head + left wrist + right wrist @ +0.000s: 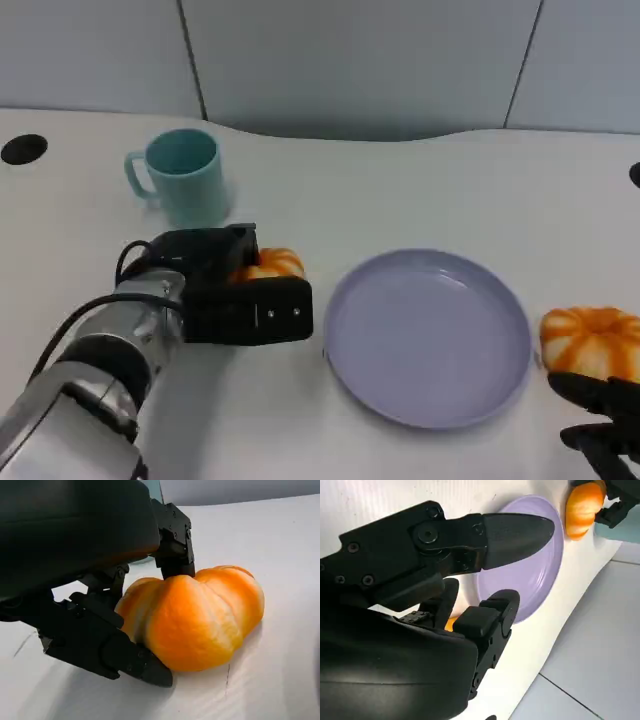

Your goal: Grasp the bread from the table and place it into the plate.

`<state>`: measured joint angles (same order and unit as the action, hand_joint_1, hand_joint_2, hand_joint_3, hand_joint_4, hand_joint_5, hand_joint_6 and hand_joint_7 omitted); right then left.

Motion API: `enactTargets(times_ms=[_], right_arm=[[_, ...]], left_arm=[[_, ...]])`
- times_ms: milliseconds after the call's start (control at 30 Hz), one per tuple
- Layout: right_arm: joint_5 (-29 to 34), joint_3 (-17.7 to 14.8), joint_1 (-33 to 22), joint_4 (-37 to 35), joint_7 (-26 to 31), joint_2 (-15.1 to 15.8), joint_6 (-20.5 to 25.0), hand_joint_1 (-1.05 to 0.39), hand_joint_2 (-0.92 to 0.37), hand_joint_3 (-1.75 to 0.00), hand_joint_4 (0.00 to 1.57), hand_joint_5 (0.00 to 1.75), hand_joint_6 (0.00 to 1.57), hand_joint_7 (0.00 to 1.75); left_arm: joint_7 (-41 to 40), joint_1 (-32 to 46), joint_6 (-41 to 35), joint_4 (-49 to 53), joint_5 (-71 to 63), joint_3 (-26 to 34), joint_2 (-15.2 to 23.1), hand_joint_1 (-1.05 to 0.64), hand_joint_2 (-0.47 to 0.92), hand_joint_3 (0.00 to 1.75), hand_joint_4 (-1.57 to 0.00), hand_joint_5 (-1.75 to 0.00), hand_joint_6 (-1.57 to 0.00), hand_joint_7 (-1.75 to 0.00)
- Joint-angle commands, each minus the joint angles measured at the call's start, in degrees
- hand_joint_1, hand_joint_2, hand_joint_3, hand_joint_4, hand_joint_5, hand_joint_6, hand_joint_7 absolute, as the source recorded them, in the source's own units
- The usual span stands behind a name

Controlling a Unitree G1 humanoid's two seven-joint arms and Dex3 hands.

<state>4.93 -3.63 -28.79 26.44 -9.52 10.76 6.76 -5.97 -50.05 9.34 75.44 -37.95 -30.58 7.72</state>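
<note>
Both left-hand fingers against bread

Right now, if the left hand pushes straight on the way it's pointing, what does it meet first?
The left hand already has its fingers around the bread. Beyond the bread, the purple plate rim looks next, though depth is uncertain.

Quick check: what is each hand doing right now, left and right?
Left hand: fingers closed around the bread on the table.
Right hand: beside the other bread, holding nothing, fingers apart.
</note>
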Motion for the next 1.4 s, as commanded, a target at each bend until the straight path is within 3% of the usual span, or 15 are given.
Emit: enactTargets(times_ms=[33,433,633,1000,1167,1400], right_arm=[[0.02,-0.28,-0.08,0.06,0.64,-0.07,-0.77,-0.4,-0.92,-0.42,0.47,0.71,0.69,0.01],[0.52,0.2,0.28,0.09,0.45,0.15,-0.01,-0.4,-0.92,-0.41,0.48,0.69,0.69,0.0],[0.96,0.62,0.82,0.19,0.34,0.37,0.75,-0.39,-0.92,-0.42,0.47,0.67,0.67,0.0],[1.6,2.07,1.55,0.07,0.51,0.06,0.88,-0.39,-0.92,-0.4,0.52,0.64,0.68,0.01],[0.94,2.29,1.52,0.03,0.63,-0.64,1.01,-0.38,-0.92,-0.39,0.53,0.64,0.69,0.01],[1.53,2.51,1.11,1.19,0.61,-0.83,2.28,-0.38,-0.92,-0.39,0.53,0.63,0.68,0.0]], left_arm=[[0.3,0.68,3.16,-1.46,3.43,3.49,1.98,-0.11,0.87,0.09,-0.74,-1.75,-0.58,-1.75],[10.03,0.15,14.2,-15.15,14.22,12.41,5.53,-0.08,0.82,0.07,-0.87,-1.75,-0.68,-1.75],[17.0,-0.47,13.66,-22.65,15.88,12.6,4.19,-0.09,0.81,0.07,-0.88,-1.75,-0.68,-1.75],[20.81,-2.85,12.39,-22.47,8.73,3.34,-3.8,-0.05,0.81,0.08,-0.86,-1.75,-0.66,-1.75],[14.65,-4.58,13.8,-17.91,1.52,-2.34,-5.99,-0.06,0.8,0.08,-0.85,-1.75,-0.66,-1.75],[11.14,-5.56,11.03,-12.84,-2.72,-5.87,-8.98,-0.08,0.84,0.1,-0.81,-1.75,-0.59,-1.75]])
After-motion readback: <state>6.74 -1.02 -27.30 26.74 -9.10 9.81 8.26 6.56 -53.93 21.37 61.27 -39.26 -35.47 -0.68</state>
